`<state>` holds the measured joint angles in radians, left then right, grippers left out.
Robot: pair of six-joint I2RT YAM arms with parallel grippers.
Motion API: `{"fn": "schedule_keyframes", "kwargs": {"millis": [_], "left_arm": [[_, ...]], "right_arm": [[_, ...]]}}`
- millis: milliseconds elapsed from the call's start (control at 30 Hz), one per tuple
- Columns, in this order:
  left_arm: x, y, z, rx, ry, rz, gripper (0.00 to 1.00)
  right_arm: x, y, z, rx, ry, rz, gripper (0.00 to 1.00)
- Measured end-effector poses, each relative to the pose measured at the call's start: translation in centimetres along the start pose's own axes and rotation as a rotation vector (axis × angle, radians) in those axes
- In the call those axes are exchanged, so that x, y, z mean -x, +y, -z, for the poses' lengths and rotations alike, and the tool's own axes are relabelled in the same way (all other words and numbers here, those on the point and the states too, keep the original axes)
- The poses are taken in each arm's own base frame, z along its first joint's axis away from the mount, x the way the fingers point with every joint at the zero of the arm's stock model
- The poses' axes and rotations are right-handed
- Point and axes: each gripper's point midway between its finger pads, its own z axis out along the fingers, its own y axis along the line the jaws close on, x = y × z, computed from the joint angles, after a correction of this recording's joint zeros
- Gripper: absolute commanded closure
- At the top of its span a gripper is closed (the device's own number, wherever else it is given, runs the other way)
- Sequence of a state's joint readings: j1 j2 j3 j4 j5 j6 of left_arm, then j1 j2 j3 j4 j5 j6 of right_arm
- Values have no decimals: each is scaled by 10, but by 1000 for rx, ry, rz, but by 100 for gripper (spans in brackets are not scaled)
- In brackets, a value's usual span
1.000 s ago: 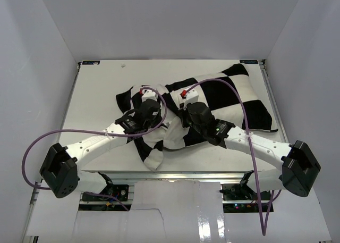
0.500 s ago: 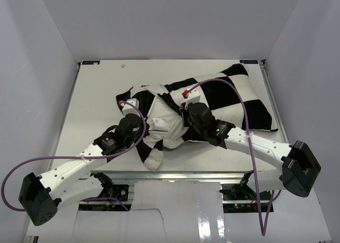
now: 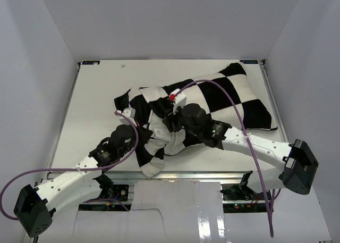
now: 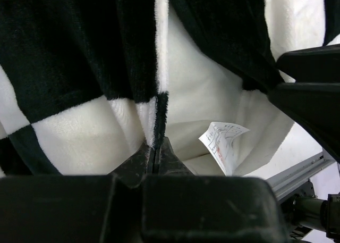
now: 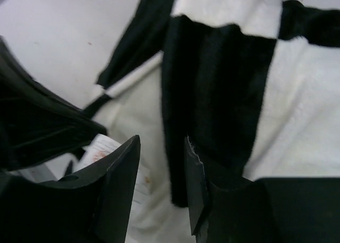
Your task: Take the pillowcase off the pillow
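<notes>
The black-and-white checkered pillowcase (image 3: 223,97) lies across the middle and right of the table, bunched at its near-left end. My left gripper (image 3: 141,130) is shut on the pillowcase's edge (image 4: 155,127), where a black square meets a white one. The plain white pillow (image 4: 204,107) shows in the opening, with its small printed tag (image 4: 223,143). My right gripper (image 3: 166,122) is open just above that opening; its fingers (image 5: 116,171) straddle a black fold of the pillowcase (image 5: 215,89), with the tag (image 5: 98,147) beside them. Most of the pillow is hidden inside the cover.
The white table (image 3: 95,94) is walled in by white panels on the left, back and right. The near edge has a metal rail (image 3: 175,174). Purple cables (image 3: 234,110) loop over both arms. The left gripper's body shows at the left of the right wrist view (image 5: 37,120).
My left gripper has drawn back toward the near left, holding the pillowcase edge and stretching the bunched fabric that way. My right gripper has shifted left over the opening.
</notes>
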<state>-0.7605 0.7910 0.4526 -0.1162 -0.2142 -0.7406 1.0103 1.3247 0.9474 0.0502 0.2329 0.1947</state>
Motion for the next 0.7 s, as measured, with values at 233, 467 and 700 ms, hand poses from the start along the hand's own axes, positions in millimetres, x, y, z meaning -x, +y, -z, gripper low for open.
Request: {"fn": "schedule_keyframes", "kwargs": {"millis": [233,467,700], "left_arm": [[2,-6,-1,-26,-4,-6,100],[-7,1,-8,6,27,-3,100],[-1,14,0,83,0,20,100]], "right_arm": [[51,63,10,178,-101,9,56],[23,63,-15,141,-29,-42,46],[-41,25,-55,-46,109,-66,9]]}}
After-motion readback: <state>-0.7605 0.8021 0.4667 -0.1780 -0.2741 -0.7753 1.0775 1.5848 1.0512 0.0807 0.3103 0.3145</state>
